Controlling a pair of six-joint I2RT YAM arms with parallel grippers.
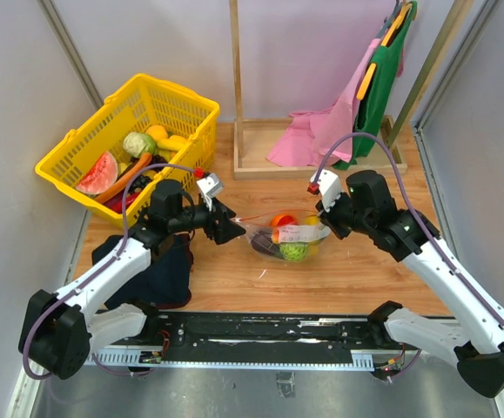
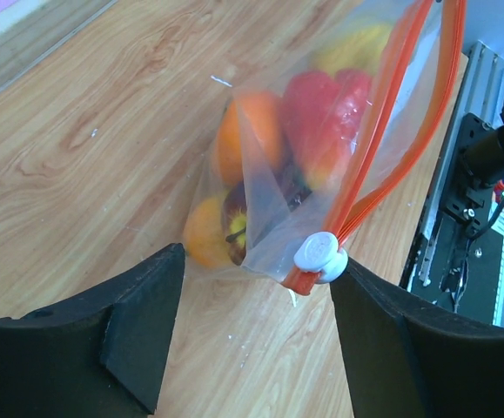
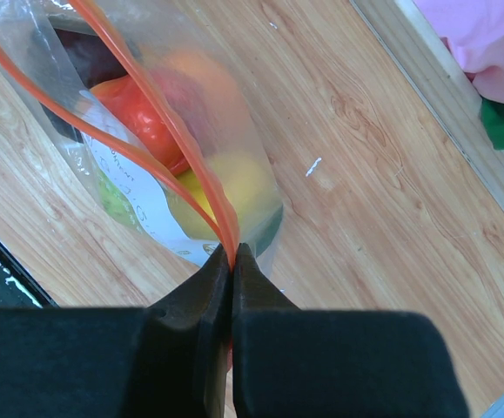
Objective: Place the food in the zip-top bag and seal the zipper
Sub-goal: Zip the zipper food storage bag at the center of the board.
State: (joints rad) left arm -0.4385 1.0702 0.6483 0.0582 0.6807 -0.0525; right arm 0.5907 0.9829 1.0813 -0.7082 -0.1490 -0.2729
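The clear zip-top bag (image 1: 288,237) lies on the wooden table between my two grippers. It holds the food: orange (image 2: 247,139), red (image 2: 325,113), yellow (image 3: 238,187) and green (image 3: 112,196) toy pieces. My left gripper (image 1: 231,228) is open at the bag's left end. The zipper's white slider (image 2: 319,254) sits between the jaws, against the right finger (image 2: 382,331). My right gripper (image 1: 325,222) is shut on the right end of the red-orange zipper (image 3: 160,96). The two zipper strips spread apart beyond the right gripper's tips (image 3: 232,257).
A yellow basket (image 1: 182,100) with more toy food stands at the back left. A wooden rack (image 1: 238,131) with pink cloth (image 1: 321,139) and a green garment (image 1: 382,87) stands at the back. A dark cloth (image 1: 160,270) lies under the left arm.
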